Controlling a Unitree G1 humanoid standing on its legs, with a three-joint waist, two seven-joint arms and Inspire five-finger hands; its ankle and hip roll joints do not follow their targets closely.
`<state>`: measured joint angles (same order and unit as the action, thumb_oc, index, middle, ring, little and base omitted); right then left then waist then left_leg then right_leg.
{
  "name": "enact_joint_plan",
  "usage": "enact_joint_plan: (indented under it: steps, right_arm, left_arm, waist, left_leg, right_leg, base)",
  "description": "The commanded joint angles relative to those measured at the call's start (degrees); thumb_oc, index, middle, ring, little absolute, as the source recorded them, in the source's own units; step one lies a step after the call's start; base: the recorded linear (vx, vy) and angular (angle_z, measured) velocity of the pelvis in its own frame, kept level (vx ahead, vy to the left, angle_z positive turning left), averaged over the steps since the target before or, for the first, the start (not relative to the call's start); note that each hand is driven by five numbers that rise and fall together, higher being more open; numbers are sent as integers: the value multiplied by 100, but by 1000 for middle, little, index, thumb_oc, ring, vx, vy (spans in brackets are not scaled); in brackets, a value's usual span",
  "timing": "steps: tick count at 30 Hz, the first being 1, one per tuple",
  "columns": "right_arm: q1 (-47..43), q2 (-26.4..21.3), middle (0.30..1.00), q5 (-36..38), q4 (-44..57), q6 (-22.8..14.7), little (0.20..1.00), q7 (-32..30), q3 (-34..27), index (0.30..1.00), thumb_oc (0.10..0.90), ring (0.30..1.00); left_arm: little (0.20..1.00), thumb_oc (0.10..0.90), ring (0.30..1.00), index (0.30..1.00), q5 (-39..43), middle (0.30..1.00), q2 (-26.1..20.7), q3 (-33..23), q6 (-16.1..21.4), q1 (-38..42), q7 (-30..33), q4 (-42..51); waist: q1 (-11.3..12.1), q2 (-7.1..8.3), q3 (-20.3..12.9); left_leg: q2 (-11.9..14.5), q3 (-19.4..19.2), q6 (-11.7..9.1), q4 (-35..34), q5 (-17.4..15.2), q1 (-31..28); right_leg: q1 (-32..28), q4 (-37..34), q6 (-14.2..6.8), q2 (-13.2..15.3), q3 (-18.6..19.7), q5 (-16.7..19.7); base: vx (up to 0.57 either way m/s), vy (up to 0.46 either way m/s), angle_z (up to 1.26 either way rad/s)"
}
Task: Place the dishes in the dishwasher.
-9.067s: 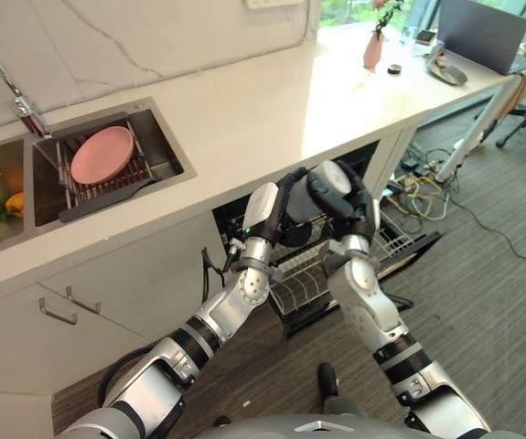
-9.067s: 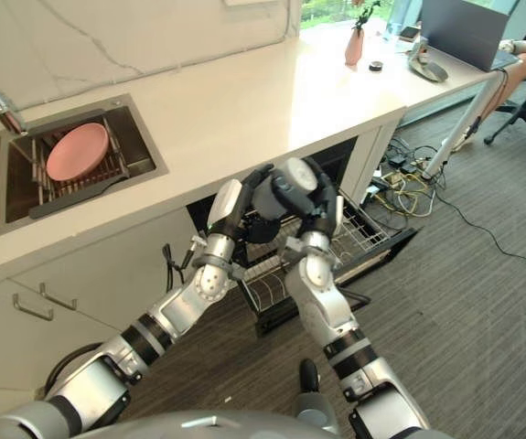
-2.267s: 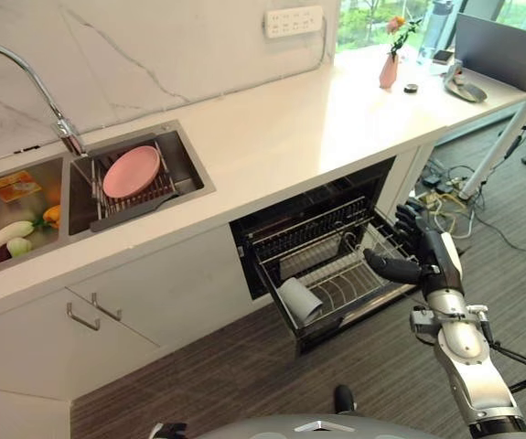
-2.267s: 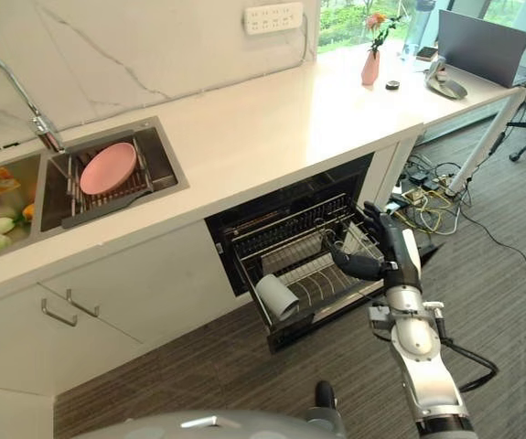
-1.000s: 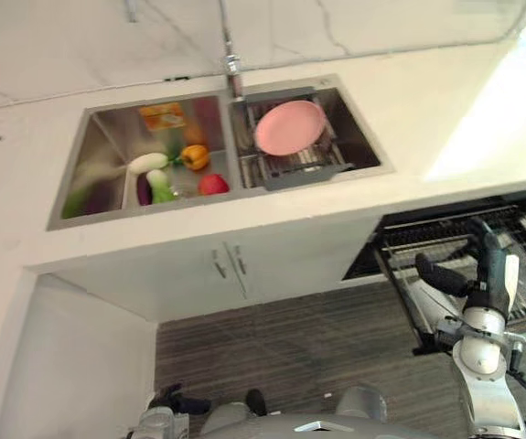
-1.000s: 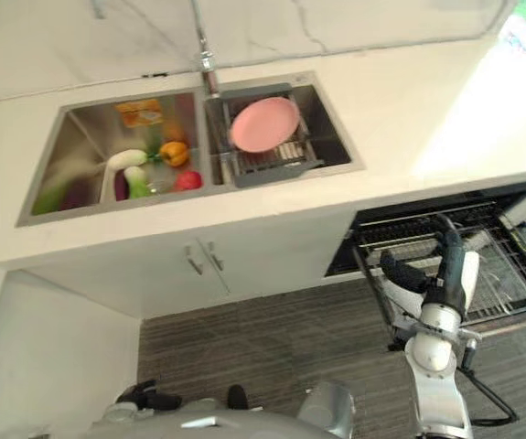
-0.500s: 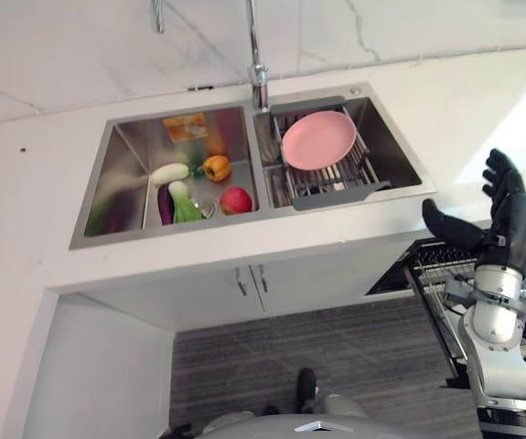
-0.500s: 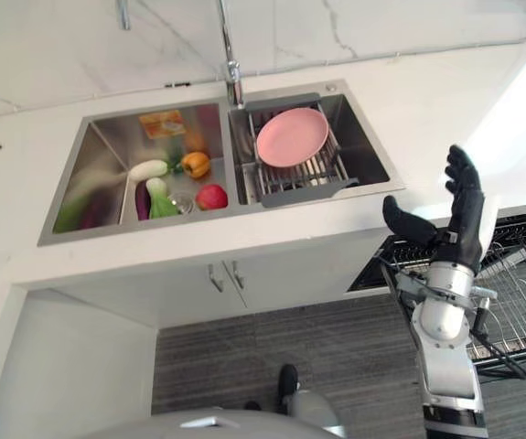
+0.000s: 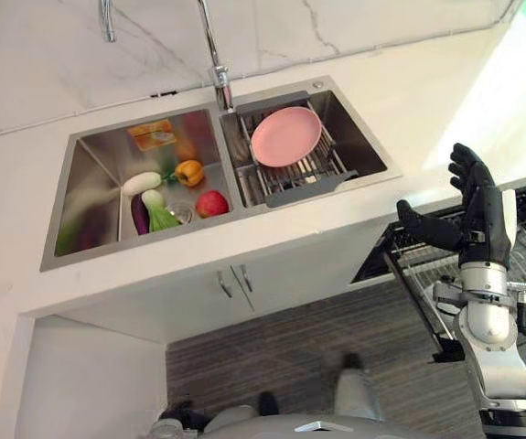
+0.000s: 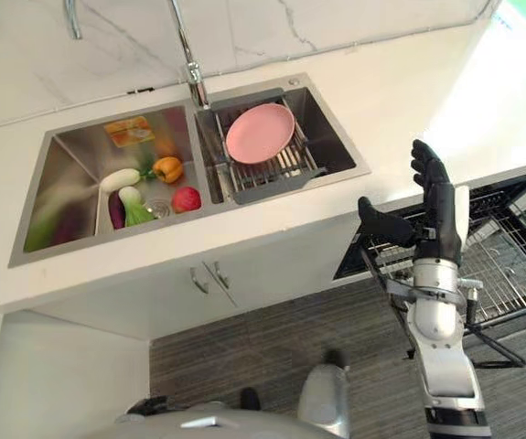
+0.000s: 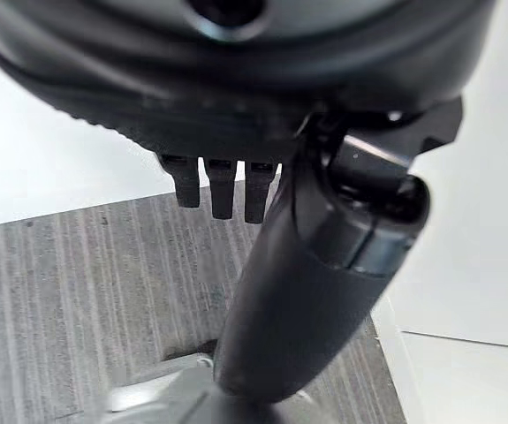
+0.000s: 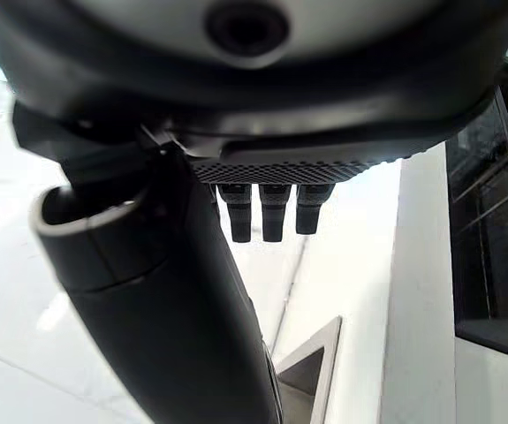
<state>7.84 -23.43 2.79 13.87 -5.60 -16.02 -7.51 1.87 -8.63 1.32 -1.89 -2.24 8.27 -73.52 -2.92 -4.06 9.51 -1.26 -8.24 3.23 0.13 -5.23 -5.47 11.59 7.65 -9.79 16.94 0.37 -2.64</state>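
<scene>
A pink plate (image 9: 285, 135) leans on a dish rack (image 9: 299, 178) in the right basin of the steel sink (image 9: 61, 215). My right hand (image 9: 477, 215) is raised in front of the counter edge, to the right of the sink and apart from the plate. It is open, its fingers (image 12: 262, 212) straight and thumb spread, and it holds nothing. Below and to its right the open dishwasher shows its pulled-out wire rack (image 10: 505, 261). In its own wrist view my left hand (image 11: 236, 88) hangs open over the floor, empty.
The left basin holds vegetables: a yellow pepper (image 9: 189, 171), a red round fruit (image 9: 210, 203), an eggplant and greens. A tall faucet (image 9: 213, 57) stands behind the sink. The white countertop (image 9: 409, 101) runs to the right. Cabinet doors (image 9: 230, 283) sit under the sink.
The view has swung from the dishwasher to the sink. My right hand has stayed at about the same height and opened wider.
</scene>
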Motion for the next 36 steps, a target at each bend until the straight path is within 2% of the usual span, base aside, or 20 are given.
enact_joint_plan:
  steps: [1, 5, 7, 9, 10, 11, 12, 14, 18, 25, 26, 28, 29, 30, 32, 33, 34, 35, 36]
  right_arm:
    - [-449, -34, 900, 206, 481, -545, 900, -77, -481, 900, 800, 900]
    - [-290, -86, 900, 363, 513, -530, 900, 69, -532, 900, 800, 900]
    - [-231, -135, 900, 484, 544, -565, 900, 87, -660, 900, 800, 900]
    - [-207, -211, 900, 560, 582, -592, 900, 51, -733, 900, 800, 900]
    - [-194, -243, 900, 556, 600, -593, 900, 32, -778, 900, 800, 900]
    - [-165, -259, 900, 553, 639, -604, 900, 23, -833, 900, 800, 900]
    - [-150, -234, 900, 502, 583, -569, 900, -27, -878, 900, 800, 900]
    - [-147, -223, 900, 449, 562, -583, 900, -73, -851, 900, 800, 900]
    - [-110, -91, 900, 331, 583, -541, 900, -68, -865, 900, 800, 900]
    - [-187, -35, 900, 301, 484, -444, 900, 122, -572, 900, 800, 900]
    - [-198, -33, 900, 326, 442, -406, 900, 224, -536, 900, 800, 900]
    - [-199, -55, 900, 364, 405, -390, 900, 315, -515, 900, 800, 900]
    - [-222, -83, 900, 347, 382, -389, 900, 330, -490, 900, 800, 900]
    - [-278, -46, 900, 388, 332, -428, 900, 374, -392, 900, 800, 900]
    - [-283, -54, 900, 409, 335, -442, 900, 414, -381, 900, 800, 900]
    - [-321, -77, 900, 431, 327, -436, 900, 420, -361, 900, 800, 900]
    - [-323, -76, 900, 432, 324, -437, 900, 420, -361, 900, 800, 900]
    - [-424, -114, 900, 408, 319, -461, 900, 483, -233, 900, 800, 900]
    - [-481, -163, 900, 431, 313, -466, 900, 522, -167, 900, 800, 900]
  left_arm:
    - [900, 800, 900, 900, -122, 900, -140, -153, 46, -143, 41, -159]
    - [900, 800, 900, 900, 137, 900, -107, -330, 43, -199, 75, -258]
    - [900, 800, 900, 900, 164, 900, -54, -267, 35, -196, 77, -260]
    - [900, 800, 900, 900, 218, 900, -17, -223, 18, -146, 138, -249]
    - [900, 800, 900, 900, 265, 900, 21, -228, 17, -135, 162, -257]
    - [900, 800, 900, 900, 248, 900, 88, -202, 13, -181, 142, -270]
    - [900, 800, 900, 900, 162, 900, 138, -104, -8, -236, 89, -231]
    - [900, 800, 900, 900, 205, 900, 120, -128, 12, -240, 136, -268]
    - [900, 800, 900, 900, 55, 900, 155, -148, -37, -243, 115, -414]
    - [900, 800, 900, 900, 99, 900, 89, -196, -46, -155, 114, -301]
    - [900, 800, 900, 900, 118, 900, 106, -158, -38, -149, 64, -253]
    - [900, 800, 900, 900, 132, 900, 111, -91, -24, -187, -9, -191]
    - [900, 800, 900, 900, 104, 900, 99, -26, -16, -214, -55, -130]
    - [900, 800, 900, 900, 51, 900, 79, 77, 28, -210, -107, -47]
    - [900, 800, 900, 900, 43, 900, 89, 131, 47, -213, -118, -4]
    - [900, 800, 900, 900, 48, 900, 70, 155, 53, -198, -138, 36]
    - [900, 800, 900, 900, 49, 900, 68, 155, 51, -199, -139, 38]
    - [900, 800, 900, 900, 69, 900, 56, 121, 68, -244, -132, 28]
    - [900, 800, 900, 900, 83, 900, 29, 91, 66, -247, -124, 15]
  waist:
    - [257, 344, -325]
    - [306, 416, -390]
    - [269, 443, -317]
    - [295, 502, -145]
    - [274, 509, -117]
    - [300, 521, -152]
    - [293, 459, -229]
    - [320, 454, -277]
    - [266, 369, -545]
    - [312, 368, -564]
    - [299, 373, -499]
    - [270, 354, -404]
    - [217, 323, -315]
    - [216, 249, -266]
    - [189, 238, -266]
    - [209, 265, -276]
    - [201, 257, -271]
    - [278, 285, -278]
    - [306, 288, -303]
  left_leg:
    - [190, -89, -458, 109, -539, -286]
    - [514, -14, -677, 444, -477, -185]
    - [654, 110, -805, 1361, -351, 244]
    - [689, 213, -949, 2315, -22, 806]
    - [747, 194, -971, 2269, -60, 998]
    - [817, 114, -923, 1782, -131, 1059]
    - [951, -34, -873, 1024, -90, 927]
    - [922, -1, -882, 847, 41, 917]
    - [690, -53, -812, 140, 98, 586]
    - [344, -213, -555, -226, 7, 162]
    - [235, -218, -430, -242, -56, 44]
    - [77, -185, -308, -286, -88, -82]
    - [58, -176, -258, -303, -77, -122]
    - [79, -160, -242, -331, -106, -166]
    - [87, -159, -271, -397, -112, -220]
    - [50, -146, -303, -394, -110, -196]
    - [60, -137, -304, -393, -112, -203]
    - [79, -207, -370, -432, -66, -161]
    - [113, -218, -392, -460, -36, -146]
  right_leg:
    - [-562, -165, -132, -167, -509, 430]
    - [-822, -292, -59, -460, -563, 260]
    - [-1001, -249, 123, -553, -715, 98]
    - [-1212, -285, 304, -563, -854, -28]
    - [-1271, -309, 321, -547, -961, -94]
    - [-1317, -299, 282, -513, -1014, -154]
    - [-1325, -283, 214, -524, -1089, -165]
    - [-1343, -304, 175, -497, -1106, -174]
    - [-1333, -326, 43, -339, -1073, -25]
    - [-1126, -12, -118, -61, -826, 161]
    - [-942, 451, -145, 45, -722, 357]
    - [-758, 928, -175, 177, -546, 780]
    - [-538, 1315, -112, 145, -398, 918]
    - [-381, 1256, -40, -14, -391, 572]
    - [-351, 987, 11, -133, -458, 458]
    - [-431, 533, -55, -124, -498, 440]
    - [-475, 470, -55, -134, -521, 469]
    - [-634, -69, -135, -124, -661, 654]
    - [-663, -230, -153, -171, -688, 639]
  base:
    - [195, -347, 23]
    - [80, -278, 22]
    - [6, -235, 7]
    - [-55, -136, 61]
    - [3, -4, 92]
    - [77, 86, 50]
    - [92, 86, 27]
    - [70, 96, 21]
    - [151, 193, -12]
    - [81, 158, -13]
    - [86, 235, -10]
    - [49, 220, -3]
    - [25, 192, 7]
    - [14, 117, 15]
    - [56, 9, 8]
    - [58, -23, 5]
    - [57, -97, 8]
    - [37, -105, 19]
    - [45, -133, 13]
